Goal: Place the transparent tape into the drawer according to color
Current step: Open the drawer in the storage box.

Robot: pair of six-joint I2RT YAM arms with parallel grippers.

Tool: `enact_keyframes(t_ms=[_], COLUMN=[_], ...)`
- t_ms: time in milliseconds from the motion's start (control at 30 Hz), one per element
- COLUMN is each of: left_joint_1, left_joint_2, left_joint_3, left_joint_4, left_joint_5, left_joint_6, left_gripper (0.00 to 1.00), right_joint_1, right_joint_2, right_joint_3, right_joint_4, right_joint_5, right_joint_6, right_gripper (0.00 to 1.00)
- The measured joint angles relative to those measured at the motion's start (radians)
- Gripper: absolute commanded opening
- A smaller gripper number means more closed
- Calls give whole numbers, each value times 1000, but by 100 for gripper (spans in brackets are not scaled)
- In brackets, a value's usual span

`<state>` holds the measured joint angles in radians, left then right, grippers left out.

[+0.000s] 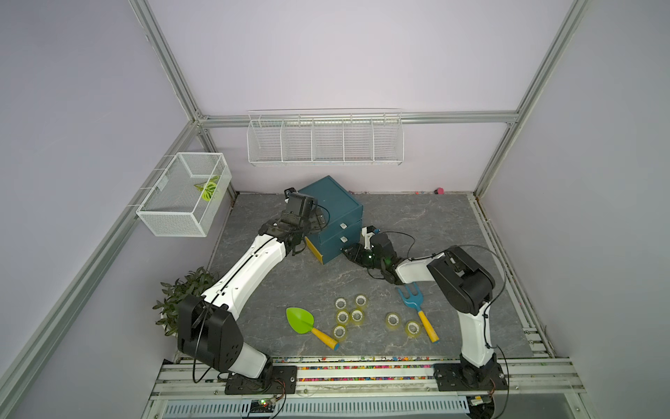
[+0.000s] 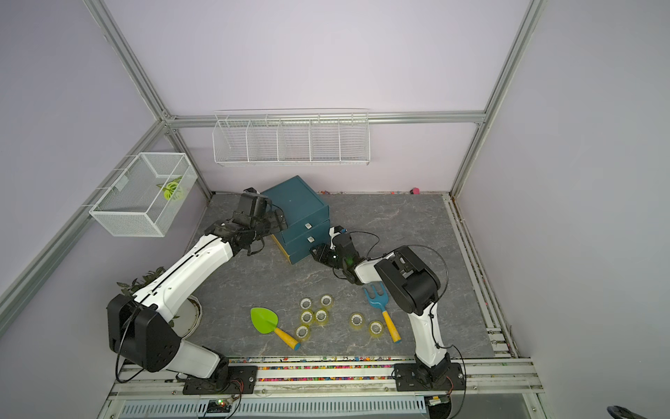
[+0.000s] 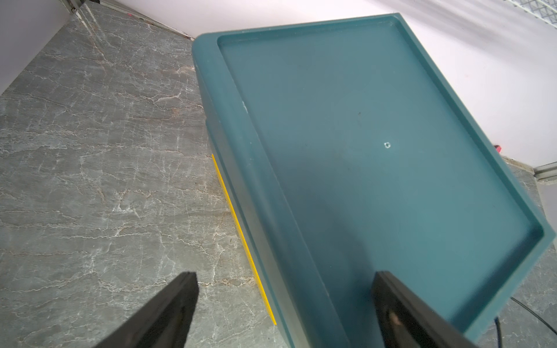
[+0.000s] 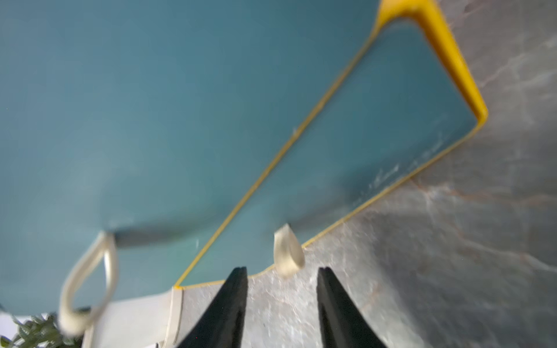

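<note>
The transparent tape point(image 1: 342, 316) lies on the near part of the grey table point(image 1: 435, 225). There are seven yellowish rolls. Five sit close together just right of the green toy shovel point(image 1: 301, 321), and two sit just left of the handle of the blue toy rake point(image 1: 411, 295). All are well apart from both grippers.

The teal drawer cabinet point(image 1: 333, 206) stands at the far middle, turned at an angle. The left gripper point(image 3: 284, 275) is at its top left edge with the jaws wide apart and nothing between them. One finger is over the cabinet top and the other is over the table.

The right gripper point(image 4: 281, 271) is low at the front of the lowest drawer point(image 4: 361, 135). Its jaws are apart, and the pale loop handle point(image 4: 287, 253) sits just at the fingertips, not pinched. This wrist view is blurred.
</note>
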<state>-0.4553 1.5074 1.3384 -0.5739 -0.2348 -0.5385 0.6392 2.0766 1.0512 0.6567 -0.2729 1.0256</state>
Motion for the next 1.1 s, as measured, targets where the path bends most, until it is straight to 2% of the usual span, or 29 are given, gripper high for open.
enact_keyframes(t_ms=[267, 367, 500, 833, 1000, 1100], left_joint_1=[0, 0, 0, 1, 2, 2], left_joint_2=[5, 7, 10, 10, 10, 10], left_joint_3=[0, 0, 1, 2, 2, 2], left_joint_4=[8, 12, 16, 15, 15, 15], left_joint_5=[2, 4, 4, 5, 8, 8], left_joint_6=[0, 0, 0, 0, 0, 0], left_gripper=[95, 95, 95, 95, 95, 96], right_joint_1=[-10, -11, -11, -11, -13, -13], right_joint_2=[29, 30, -3, -239, -335, -378], right_joint_3=[21, 10, -69, -351, -399, -401], right_joint_4=[10, 29, 60, 23, -64, -132], right_joint_5=[-13, -17, -16, -16, -4, 3], right_joint_6=[10, 19, 18, -31, -72, -95], right_gripper=[6, 0, 0, 0, 1, 9])
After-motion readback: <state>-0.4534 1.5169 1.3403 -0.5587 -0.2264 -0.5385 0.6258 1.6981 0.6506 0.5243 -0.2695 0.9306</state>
